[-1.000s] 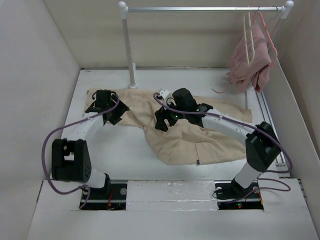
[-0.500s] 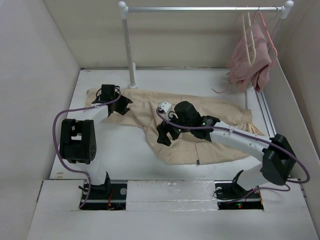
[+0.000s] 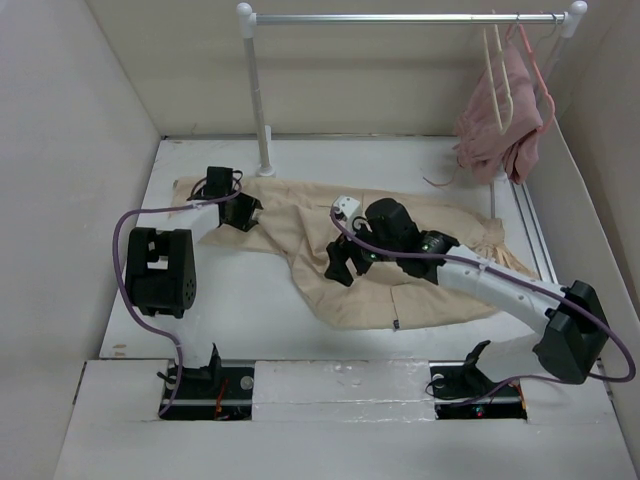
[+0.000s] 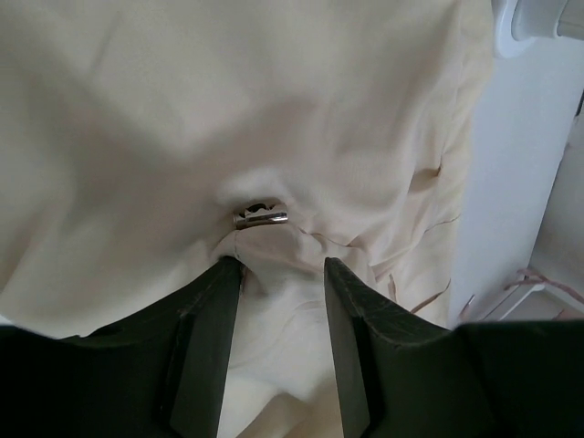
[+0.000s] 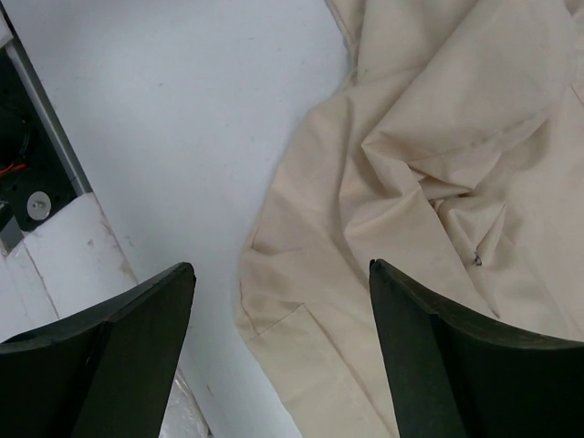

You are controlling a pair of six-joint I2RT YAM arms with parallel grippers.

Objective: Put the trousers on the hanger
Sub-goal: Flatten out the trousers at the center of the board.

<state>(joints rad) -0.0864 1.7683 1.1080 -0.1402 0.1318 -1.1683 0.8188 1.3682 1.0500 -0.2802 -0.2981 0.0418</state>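
The beige trousers [image 3: 300,215] lie spread flat across the white table [image 3: 230,300]. My left gripper [image 3: 240,212] rests on their far left end, by the waistband. In the left wrist view the gripper [image 4: 278,265] is partly open, its tips press into the cloth [image 4: 182,109], and a fold lies between the fingers, just below a metal clasp [image 4: 260,217]. My right gripper [image 3: 340,268] hovers wide open over the trousers' near left edge. In its wrist view the gripper [image 5: 281,269] is empty above the cloth [image 5: 438,137]. The cream hanger [image 3: 495,80] hangs on the rail at the far right.
A white rail [image 3: 400,18] on a post [image 3: 258,100] spans the back. A dusty-pink garment [image 3: 495,130] on a thin pink hanger [image 3: 540,75] hangs beside the cream one. Walls enclose the table left, right and back.
The left arm's elbow moved back and its gripper shifted slightly right and back along the waistband. The right gripper moved right and toward the near edge. The trousers have not moved.
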